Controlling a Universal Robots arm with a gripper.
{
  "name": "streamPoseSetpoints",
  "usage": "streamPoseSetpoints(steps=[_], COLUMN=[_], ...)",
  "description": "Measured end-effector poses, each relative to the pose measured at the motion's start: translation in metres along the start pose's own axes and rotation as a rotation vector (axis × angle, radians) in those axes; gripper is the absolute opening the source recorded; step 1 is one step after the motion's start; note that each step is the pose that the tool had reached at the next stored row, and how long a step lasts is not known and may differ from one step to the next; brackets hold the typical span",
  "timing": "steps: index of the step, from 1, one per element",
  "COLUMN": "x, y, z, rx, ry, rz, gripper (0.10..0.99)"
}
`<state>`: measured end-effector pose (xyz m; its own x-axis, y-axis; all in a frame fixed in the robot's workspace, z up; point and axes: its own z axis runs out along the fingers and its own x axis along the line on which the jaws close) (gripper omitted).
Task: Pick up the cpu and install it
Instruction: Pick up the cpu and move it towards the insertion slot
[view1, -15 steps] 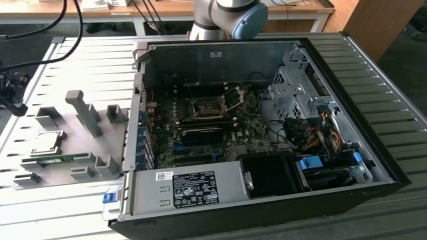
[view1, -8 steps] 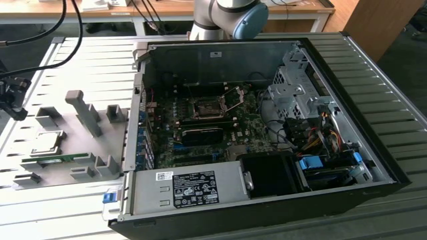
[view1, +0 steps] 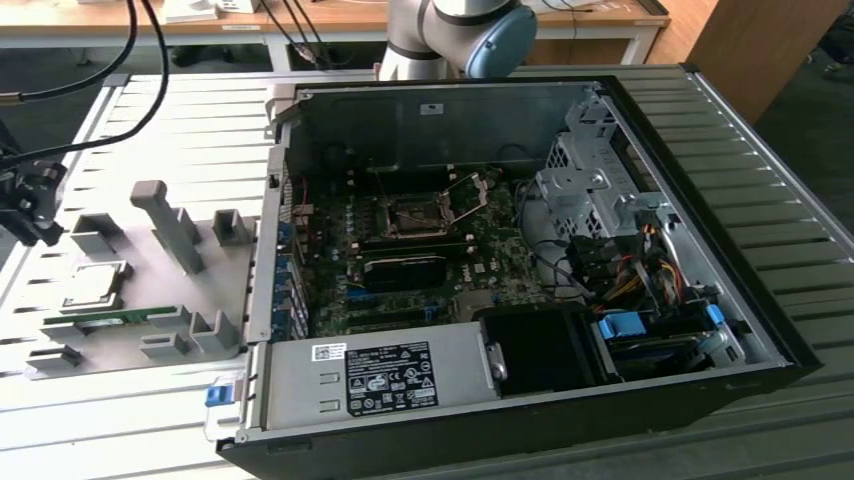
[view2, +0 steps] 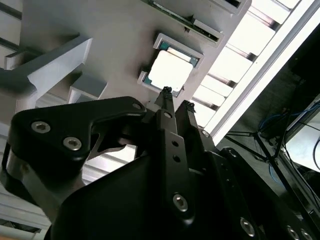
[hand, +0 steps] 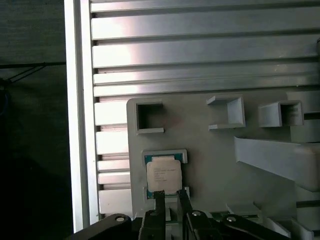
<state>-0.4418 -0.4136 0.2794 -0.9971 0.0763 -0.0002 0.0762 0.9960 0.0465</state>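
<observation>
**Hovering over the seated cpu: gripper above the fixture plate**

Shown in both wrist views is the cpu (hand: 164, 175) (view2: 170, 70), a small flat square chip. Its top is a pale, silver-grey metal plate that reflects the light strongly, and it is bordered by a thin darker rim with a green-blue tint. Faint print can be made out on the metal top. The chip lies flat in a shallow grey nest whose raised corners frame it. This nest belongs to the grey fixture plate (view1: 160, 290), which rests on the slatted metal table (view1: 747, 200). In the exterior view the cpu (view1: 96, 285) is seen at that view's left, outside the open computer case (view1: 534, 110) and well apart from the motherboard socket (view1: 407, 215). A green memory stick (view1: 114, 318) is held in the neighbouring slot of the plate.

The black gripper (hand: 170, 195) (view2: 177, 98) (view1: 30, 215) is placed above the chip, its tips pointing at the chip's near edge. The fingers (hand: 159, 200) are set narrowly apart, with nothing gripped between them. No contact with the chip can be made out.
</observation>
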Motion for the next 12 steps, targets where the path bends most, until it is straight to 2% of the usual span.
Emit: streamPoseSetpoints(steps=[1, 3, 4, 6, 8, 9, 12], x=[0.0, 0.0, 0.0, -0.0001, -0.0001, 0.0, 0.0], y=[-0.0001, -0.0001, -0.0002, -0.0003, -0.0003, -0.0003, -0.0005], z=[0.0005, 0.0015, 0.0021, 0.0033, 0.0044, 0.005, 0.0063], rx=[0.0, 0.001, 0.001, 0.003, 0.003, 0.003, 0.004], ry=[0.0006, 0.0012, 0.0015, 0.0015, 0.0014, 0.0014, 0.0015], rz=[0.0, 0.0, 0.0, 0.0, 0.0, 0.0, 0.0], gripper=[0.231, 0.349, 0.349, 0.467, 0.467, 0.529, 0.529])
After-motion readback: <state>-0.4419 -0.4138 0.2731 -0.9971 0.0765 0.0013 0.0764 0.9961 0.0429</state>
